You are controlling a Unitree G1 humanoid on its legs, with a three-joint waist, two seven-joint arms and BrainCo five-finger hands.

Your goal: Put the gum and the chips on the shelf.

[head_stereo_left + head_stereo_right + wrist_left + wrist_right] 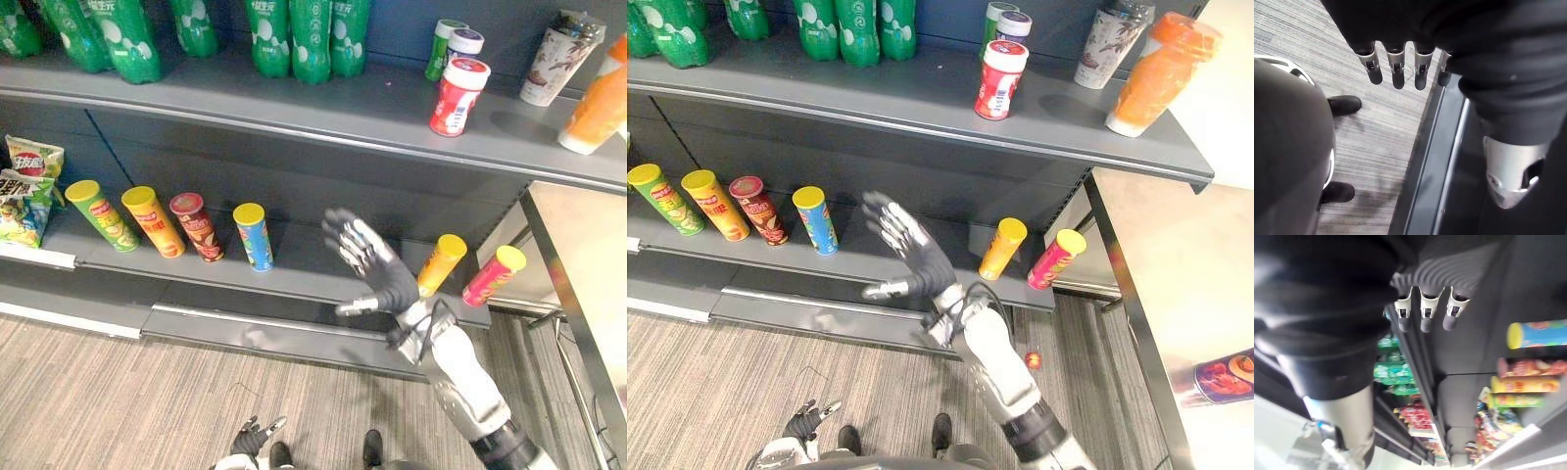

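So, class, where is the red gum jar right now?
In the left eye view, the red gum jar stands on the upper shelf, right of the green bottles.

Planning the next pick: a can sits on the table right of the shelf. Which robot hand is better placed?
Probably right. The right robot hand, open and empty, is raised before the lower shelf, nearer the table with the can. The left robot hand hangs low by the floor.

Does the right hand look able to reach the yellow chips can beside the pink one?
Probably yes. The right hand is open in front of the lower shelf, just beside the yellow chips can, with nothing between them.
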